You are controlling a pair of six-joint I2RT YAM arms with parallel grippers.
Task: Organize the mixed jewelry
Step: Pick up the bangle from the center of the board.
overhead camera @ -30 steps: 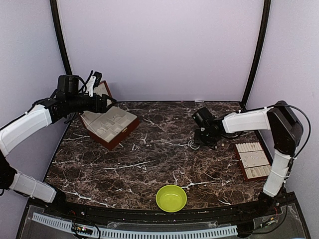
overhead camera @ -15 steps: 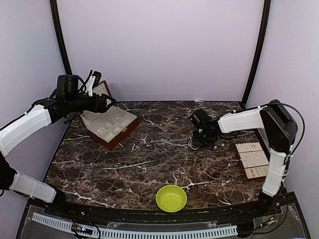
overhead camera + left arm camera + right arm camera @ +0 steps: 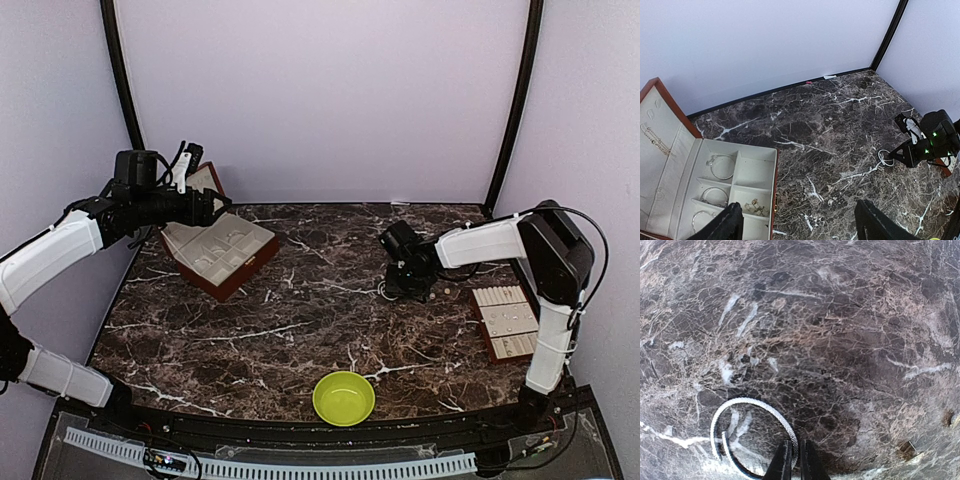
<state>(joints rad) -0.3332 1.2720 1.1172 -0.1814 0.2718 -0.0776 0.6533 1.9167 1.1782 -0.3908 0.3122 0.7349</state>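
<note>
Right of centre, the right gripper point(image 3: 794, 462) is pinching a hoop point(image 3: 747, 401); far left, the left gripper point(image 3: 797, 215) is hovering spread.

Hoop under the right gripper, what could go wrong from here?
The right gripper seems to pinch the hoop at one spot on its thin wire, with just its tips; it may slip or swing on lifting. A second strand shows inside the hoop; only one may be caught. The box sits far across the table with the left gripper beside it, so the arms could crowd.
</note>
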